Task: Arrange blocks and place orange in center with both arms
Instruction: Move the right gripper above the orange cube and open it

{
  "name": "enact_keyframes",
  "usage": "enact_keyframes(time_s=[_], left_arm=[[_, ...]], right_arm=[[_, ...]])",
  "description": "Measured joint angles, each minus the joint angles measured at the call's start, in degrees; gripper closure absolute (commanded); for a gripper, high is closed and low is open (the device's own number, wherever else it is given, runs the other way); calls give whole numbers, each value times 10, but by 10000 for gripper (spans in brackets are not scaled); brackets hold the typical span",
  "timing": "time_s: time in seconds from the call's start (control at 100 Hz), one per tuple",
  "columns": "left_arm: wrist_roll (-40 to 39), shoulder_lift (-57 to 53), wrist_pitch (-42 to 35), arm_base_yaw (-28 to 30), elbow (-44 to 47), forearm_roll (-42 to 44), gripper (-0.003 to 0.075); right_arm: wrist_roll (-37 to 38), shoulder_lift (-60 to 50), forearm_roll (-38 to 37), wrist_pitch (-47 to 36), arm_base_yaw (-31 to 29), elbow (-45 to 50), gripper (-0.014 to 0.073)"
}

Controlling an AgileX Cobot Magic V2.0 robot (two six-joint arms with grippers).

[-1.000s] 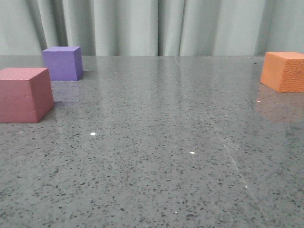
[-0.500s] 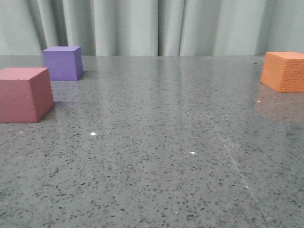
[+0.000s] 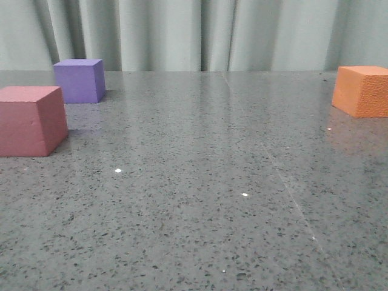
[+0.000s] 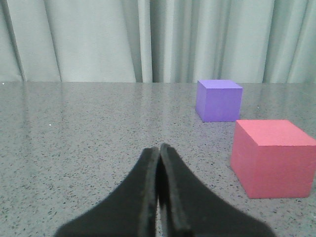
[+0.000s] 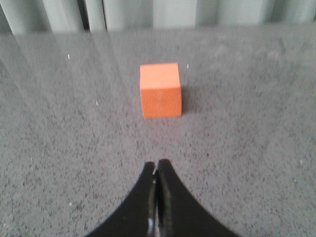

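The orange cube [image 3: 362, 91] sits at the table's far right; the right wrist view shows it [image 5: 160, 90] straight ahead of my right gripper [image 5: 156, 164], which is shut on nothing and well short of it. At the left edge rests the pink-red cube [image 3: 31, 120], with the purple cube [image 3: 79, 80] just behind it. In the left wrist view both the pink-red [image 4: 272, 157] and the purple [image 4: 218, 100] cubes lie off to one side of my left gripper [image 4: 159, 148], shut and empty. Neither arm shows in the front view.
A speckled grey stone table [image 3: 200, 182] carries the three cubes, backed by pale green curtains [image 3: 182, 33]. A wide stretch of bare tabletop separates the left pair from the orange cube.
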Motion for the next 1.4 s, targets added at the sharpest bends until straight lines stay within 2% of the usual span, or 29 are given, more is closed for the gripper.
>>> enact_keyframes(time_s=[0.08, 0.2, 0.43, 0.52, 0.57, 0.64, 0.69, 0.81, 0.83, 0.93, 1.121, 1.401], left_arm=[[0, 0, 0, 0, 0, 0, 739], [0, 0, 0, 0, 0, 0, 739], [0, 0, 0, 0, 0, 0, 739], [0, 0, 0, 0, 0, 0, 739], [0, 0, 0, 0, 0, 0, 739], [0, 0, 0, 0, 0, 0, 739], [0, 0, 0, 0, 0, 0, 739], [0, 0, 0, 0, 0, 0, 739], [0, 0, 0, 0, 0, 0, 739], [0, 0, 0, 0, 0, 0, 739], [0, 0, 0, 0, 0, 0, 739], [0, 0, 1, 0, 0, 0, 739]], right_arm=[[0, 58, 0, 28, 0, -50, 660], [0, 129, 0, 27, 0, -91, 660], [0, 209, 0, 8, 0, -102, 659], [0, 227, 0, 14, 0, -102, 615], [0, 232, 0, 21, 0, -102, 557], [0, 235, 0, 28, 0, -102, 428], [0, 236, 0, 29, 0, -102, 306], [0, 236, 0, 31, 0, -102, -50], [0, 236, 0, 32, 0, -102, -79], [0, 236, 0, 41, 0, -102, -42], [0, 243, 4, 48, 0, -116, -42], [-22, 343, 9, 62, 0, -238, -42]])
